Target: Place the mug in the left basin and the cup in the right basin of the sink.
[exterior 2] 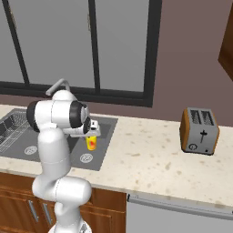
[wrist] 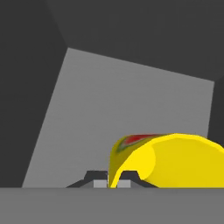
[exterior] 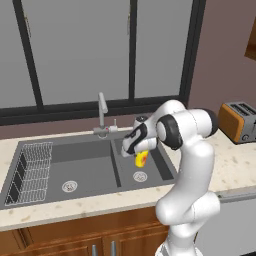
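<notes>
Jaws pinched on the cup's [exterior: 141,158] rim, gripper [wrist: 113,181] holding it tilted above the right basin [exterior: 157,172], drain [exterior: 140,176] just below; you only need to lower straight down.

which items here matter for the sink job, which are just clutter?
Job: cup, held in the shut gripper above the right basin; left basin; sink.
Clutter: toaster, faucet, wire rack.
</notes>
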